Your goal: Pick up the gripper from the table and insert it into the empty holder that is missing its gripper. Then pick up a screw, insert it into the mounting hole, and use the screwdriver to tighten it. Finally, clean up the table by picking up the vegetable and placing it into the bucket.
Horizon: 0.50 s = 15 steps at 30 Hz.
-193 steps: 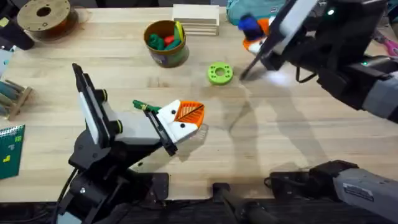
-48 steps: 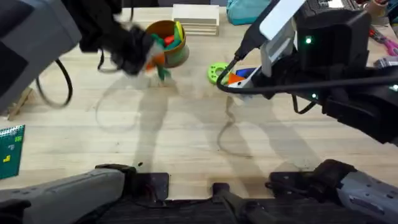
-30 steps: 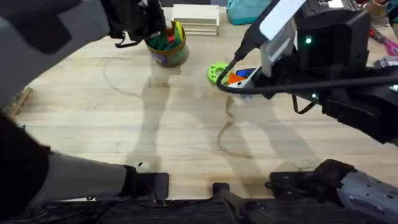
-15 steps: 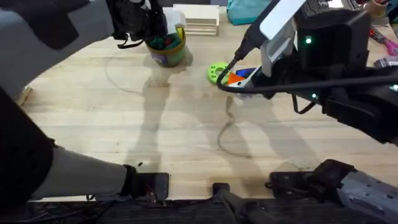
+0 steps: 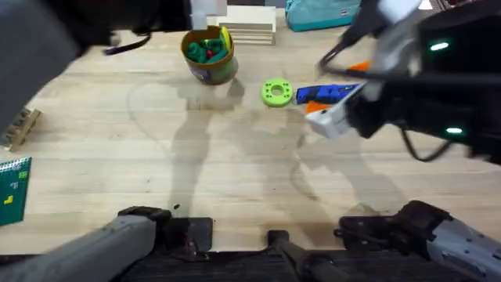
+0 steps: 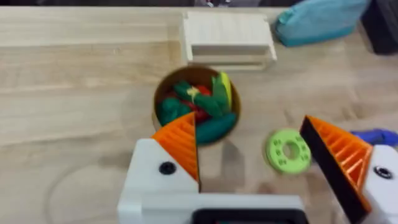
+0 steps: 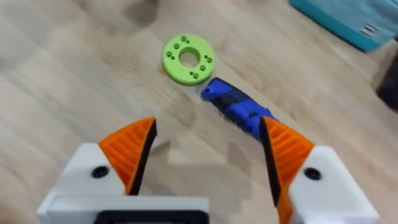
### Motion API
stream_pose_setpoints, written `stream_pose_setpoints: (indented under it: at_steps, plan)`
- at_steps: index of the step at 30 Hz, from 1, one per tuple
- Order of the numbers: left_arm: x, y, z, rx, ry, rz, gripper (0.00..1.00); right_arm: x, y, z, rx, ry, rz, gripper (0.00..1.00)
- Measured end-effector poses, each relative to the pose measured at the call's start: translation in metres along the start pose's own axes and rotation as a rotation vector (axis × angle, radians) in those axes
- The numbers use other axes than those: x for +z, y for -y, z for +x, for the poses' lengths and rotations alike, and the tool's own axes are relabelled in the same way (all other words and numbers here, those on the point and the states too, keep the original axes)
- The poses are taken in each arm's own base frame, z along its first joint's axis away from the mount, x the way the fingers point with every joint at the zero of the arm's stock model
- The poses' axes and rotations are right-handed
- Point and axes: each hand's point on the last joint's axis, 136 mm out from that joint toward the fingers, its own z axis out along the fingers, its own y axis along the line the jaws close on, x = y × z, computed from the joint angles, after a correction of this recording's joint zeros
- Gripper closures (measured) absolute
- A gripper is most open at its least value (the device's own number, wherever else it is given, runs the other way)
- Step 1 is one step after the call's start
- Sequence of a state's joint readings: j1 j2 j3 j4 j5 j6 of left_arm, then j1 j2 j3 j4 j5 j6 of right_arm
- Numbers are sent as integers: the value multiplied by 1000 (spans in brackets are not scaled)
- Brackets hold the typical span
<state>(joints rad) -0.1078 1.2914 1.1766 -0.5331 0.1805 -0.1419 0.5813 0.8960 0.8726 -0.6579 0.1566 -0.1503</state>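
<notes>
Both pairs of jaws are standing apart with nothing between them. On the left gripper (image 6: 249, 168) the orange ribbed pads (image 6: 181, 146) are spreading wide above the bucket (image 6: 196, 106), which is sitting on the counter (image 5: 235, 172) with the vegetable (image 6: 186, 93) lying inside among other toy food. The right gripper (image 7: 205, 158) is hanging open above the screwdriver (image 7: 239, 111), which is lying flat on the counter just beside the green ring-shaped disc (image 7: 188, 58).

Judging by how things lie, the clean-up looks done. If anything is left to handle, it is the screwdriver: a stiff, smooth plastic barrel, probably light but apt to roll or slip, so the jaws would do best closing across the thick blue body near its middle, square to its length, and well away from the thin bit. The toy vegetable looks small, light and soft enough to need no more than a gentle pinch.
</notes>
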Motion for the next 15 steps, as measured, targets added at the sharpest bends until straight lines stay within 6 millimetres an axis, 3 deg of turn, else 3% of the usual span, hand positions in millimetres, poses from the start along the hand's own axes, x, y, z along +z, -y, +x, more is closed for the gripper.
stream_pose_setpoints:
  at_steps: [3, 8, 11, 15]
  plan:
    - [-37, 9, 17, 11, -46, 23, 14, -27, 8, 1, 87, -5, 14, 36]
    - [-76, 21, 72, 16, -236, 78, 14, -60, 15, 15, 224, -38, 29, 37]
    - [-93, 32, 104, 45, -360, 149, 14, -70, 15, 20, 273, -43, 30, 36]
    - [-105, 40, 122, 93, -427, 211, 14, -74, 16, 21, 305, -31, 31, 36]
